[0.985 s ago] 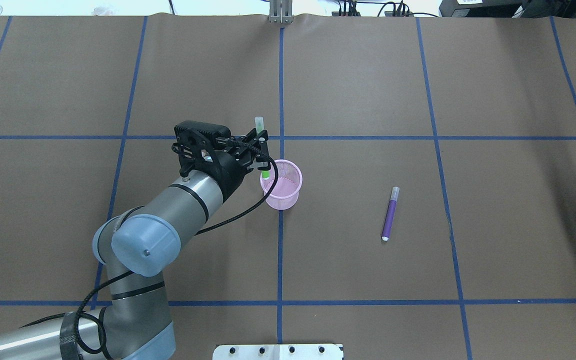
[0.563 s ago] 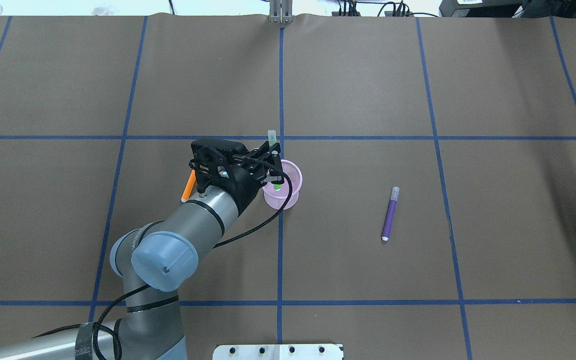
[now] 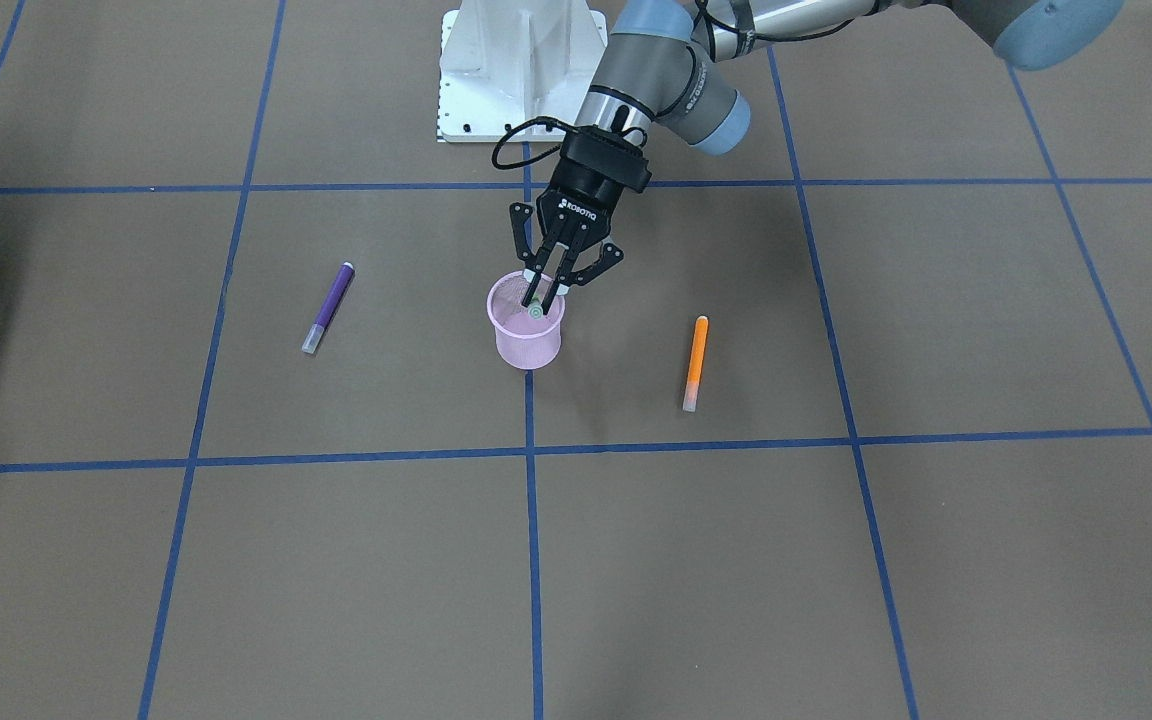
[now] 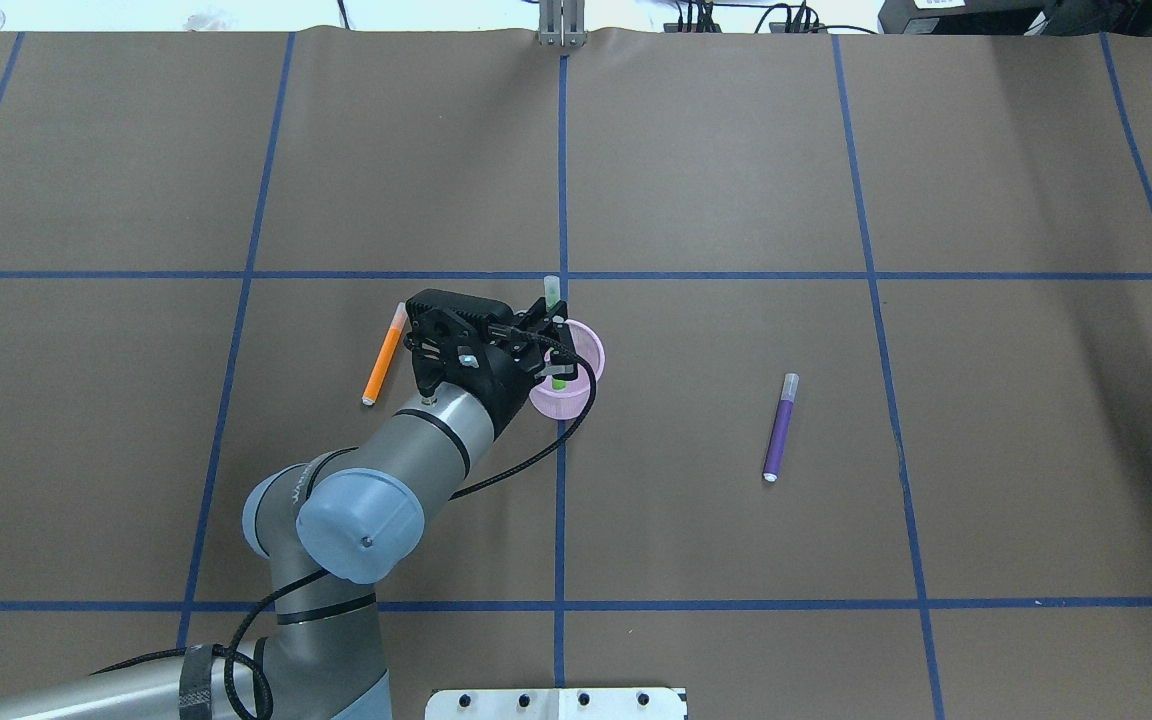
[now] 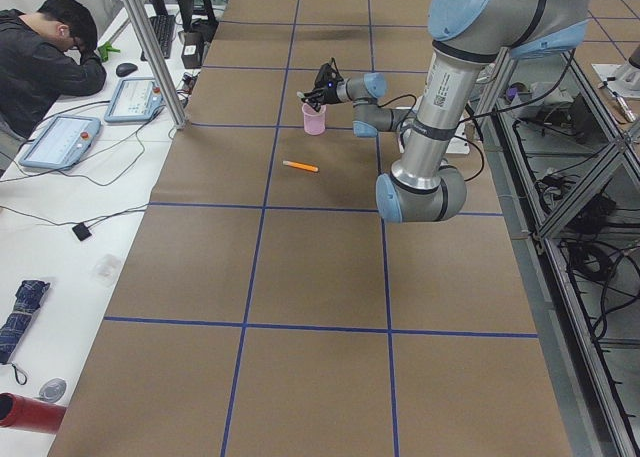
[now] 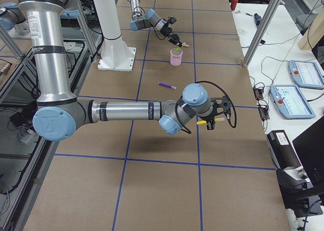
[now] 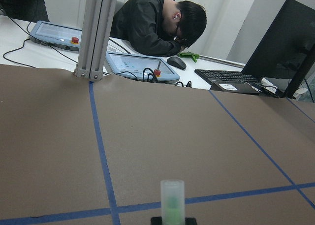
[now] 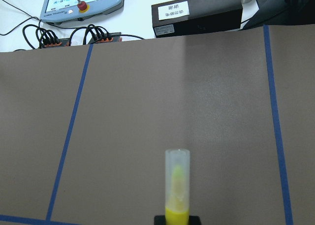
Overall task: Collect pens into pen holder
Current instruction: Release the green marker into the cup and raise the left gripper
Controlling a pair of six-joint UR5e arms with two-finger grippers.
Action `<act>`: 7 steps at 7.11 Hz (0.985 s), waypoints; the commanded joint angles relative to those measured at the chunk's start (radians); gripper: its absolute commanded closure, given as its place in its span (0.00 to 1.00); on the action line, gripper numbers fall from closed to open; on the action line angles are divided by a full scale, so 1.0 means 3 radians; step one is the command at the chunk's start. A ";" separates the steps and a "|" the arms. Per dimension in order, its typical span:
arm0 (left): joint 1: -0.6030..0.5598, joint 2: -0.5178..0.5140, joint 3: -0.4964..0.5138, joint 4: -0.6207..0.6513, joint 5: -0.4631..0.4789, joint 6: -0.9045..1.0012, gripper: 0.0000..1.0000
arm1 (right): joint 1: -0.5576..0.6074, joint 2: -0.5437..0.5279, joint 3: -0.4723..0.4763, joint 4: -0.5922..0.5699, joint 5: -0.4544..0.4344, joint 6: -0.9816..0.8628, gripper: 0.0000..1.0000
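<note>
Brown table [image 3: 836, 560], ROBOTIQ left pincer [image 3: 545, 294] clamps green pen [image 3: 534, 311], right pincer [image 6: 215, 121] clamps yellow pen [image 8: 177, 185]

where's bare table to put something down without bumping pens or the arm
The row of squares beyond the blue tape line behind the pink wire-mesh cup is bare, as is the stretch between cup and purple pen. Crowded: around the cup, where the left gripper holds the green pen, with the orange pen lying close by.
</note>
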 commanded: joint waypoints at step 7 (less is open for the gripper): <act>-0.0247 -0.0176 -0.0185 0.0068 -0.0363 -0.0022 0.03 | -0.0200 0.0374 0.0244 0.0127 -0.0042 0.0009 1.00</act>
